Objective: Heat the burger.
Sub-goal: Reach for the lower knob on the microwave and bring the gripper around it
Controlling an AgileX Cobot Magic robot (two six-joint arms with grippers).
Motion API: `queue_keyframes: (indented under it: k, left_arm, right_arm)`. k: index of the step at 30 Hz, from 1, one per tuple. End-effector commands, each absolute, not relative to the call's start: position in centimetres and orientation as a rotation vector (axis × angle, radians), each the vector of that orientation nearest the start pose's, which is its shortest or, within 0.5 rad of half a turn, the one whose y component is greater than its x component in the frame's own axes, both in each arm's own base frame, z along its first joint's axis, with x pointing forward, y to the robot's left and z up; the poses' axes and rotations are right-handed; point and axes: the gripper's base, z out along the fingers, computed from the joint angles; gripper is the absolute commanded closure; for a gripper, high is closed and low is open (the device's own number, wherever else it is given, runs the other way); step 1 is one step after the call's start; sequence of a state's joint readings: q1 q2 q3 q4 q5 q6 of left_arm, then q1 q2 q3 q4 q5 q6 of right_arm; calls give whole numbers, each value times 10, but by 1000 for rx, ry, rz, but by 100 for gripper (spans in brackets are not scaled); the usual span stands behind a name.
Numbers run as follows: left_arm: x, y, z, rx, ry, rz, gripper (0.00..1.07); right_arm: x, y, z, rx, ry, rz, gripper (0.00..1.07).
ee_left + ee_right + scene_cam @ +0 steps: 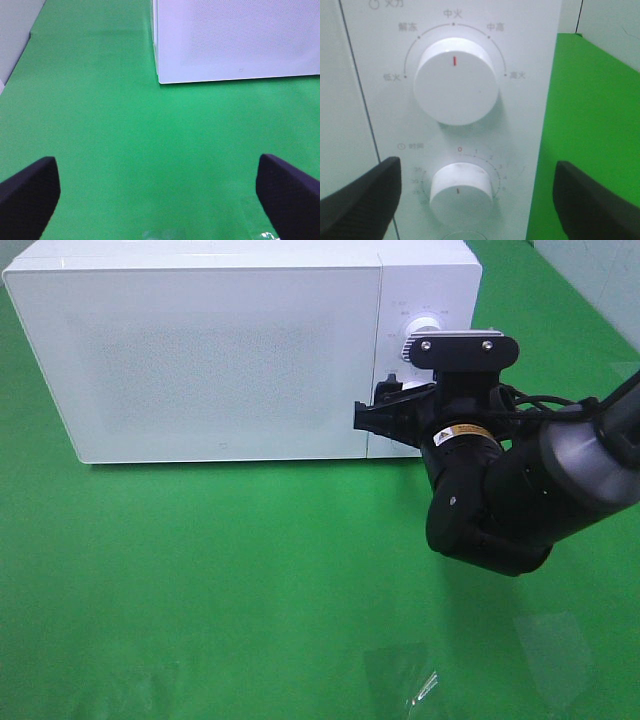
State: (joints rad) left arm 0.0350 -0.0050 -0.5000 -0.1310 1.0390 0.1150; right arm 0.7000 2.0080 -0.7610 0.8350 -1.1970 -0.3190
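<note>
The burger shows in none of the three views, so where it lies cannot be told.

The white microwave [220,350] stands toward the far edge of the green tabletop [200,580], its door [200,360] shut flush against the body. The control panel [420,300] runs down the microwave's right end.

The right gripper [375,405] is up against that panel, low on it, with the arm reaching in from the tabletop's right edge. In the right wrist view its jaws are spread wide, one black finger [360,200] on each side of the lower knob [461,187], and neither finger touches the knob. The red mark on that knob points up, toward the 0. The upper knob [456,82] sits above it, outside the jaws, with its red mark pointing straight up at the middle setting.

The left gripper [160,200] appears only in its own wrist view. Its jaws are fully apart with nothing between them, over bare green tabletop, well apart from the microwave's near left corner.
</note>
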Motion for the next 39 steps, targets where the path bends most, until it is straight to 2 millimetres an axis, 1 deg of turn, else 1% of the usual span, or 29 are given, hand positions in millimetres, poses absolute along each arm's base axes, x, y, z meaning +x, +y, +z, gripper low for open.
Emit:
queue_keyframes:
  k: [1,8,13,15,33,39]
  left_arm:
    - [-8,-11,279,79,1982,-63,7]
    - [-8,-11,279,79,1982,-63,7]
    - [-8,-11,279,79,1982,-63,7]
    - [-8,-11,279,79,1982,-63,7]
    - [-8,-11,279,79,1982,-63,7]
    - [-8,-11,279,79,1982,-63,7]
  right_arm:
    - [307,177,128,17,1671,-58,28]
    - [313,182,123,5,1673,-68,30]
    - [315,180,123,5,1671,-79,30]
    - [316,181,118,-13,1681,-77,31]
    - [322,177,118,-31,1680,-82,31]
    - [322,178,114,-39,1694,-83,31]
